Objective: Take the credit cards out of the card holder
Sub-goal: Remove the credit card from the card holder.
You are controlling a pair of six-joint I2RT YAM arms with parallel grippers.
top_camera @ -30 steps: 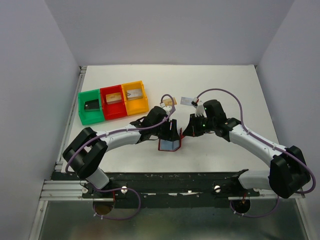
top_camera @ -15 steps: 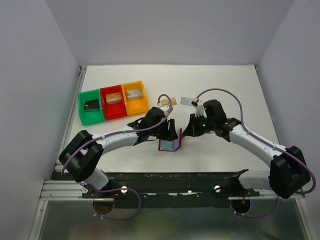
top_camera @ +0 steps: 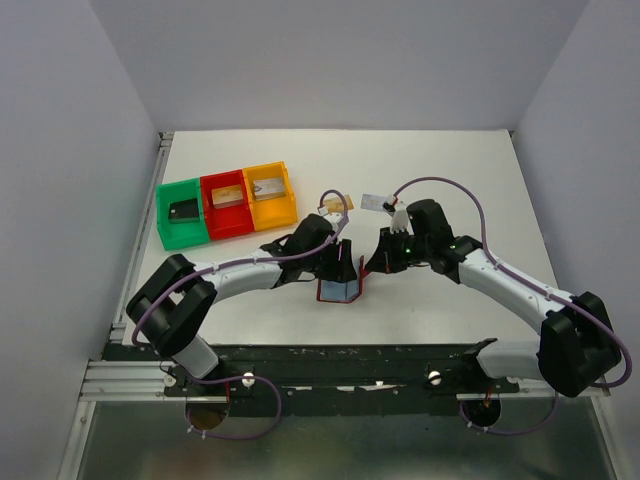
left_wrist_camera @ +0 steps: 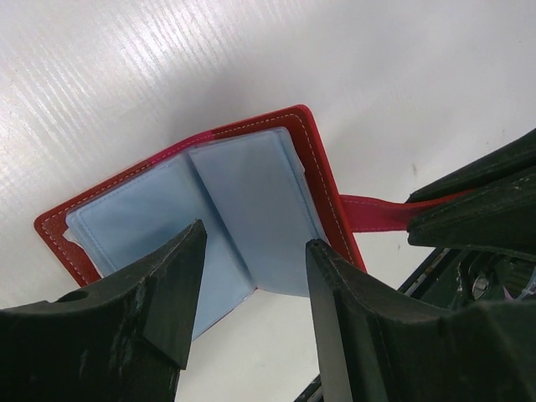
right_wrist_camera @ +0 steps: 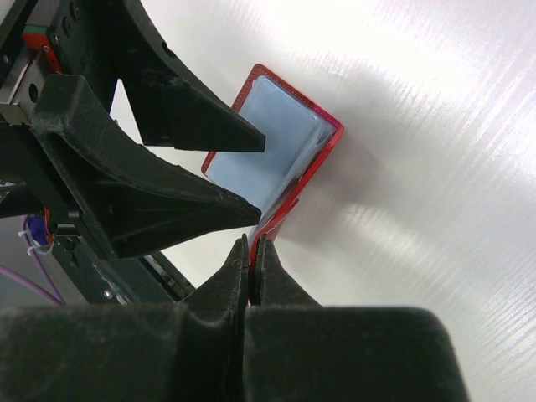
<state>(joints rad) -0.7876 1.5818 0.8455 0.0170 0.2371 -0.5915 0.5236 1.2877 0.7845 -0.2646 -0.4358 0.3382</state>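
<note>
Card holder (left_wrist_camera: 243, 201) open mid-table, snap tab (left_wrist_camera: 377, 213) pinched in right gripper (right_wrist_camera: 251, 248); left gripper (left_wrist_camera: 254, 241) spread over blue lining.

white arm shells (top_camera: 240, 271) with black joints (top_camera: 172, 300) and black fingers (left_wrist_camera: 142, 322) — purple cables (top_camera: 440, 180) looping alongside.

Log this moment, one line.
left gripper: open over wallet | right gripper: shut on tab | wallet: open, blue lining showing | cards: some in bins, two loose on table
</note>
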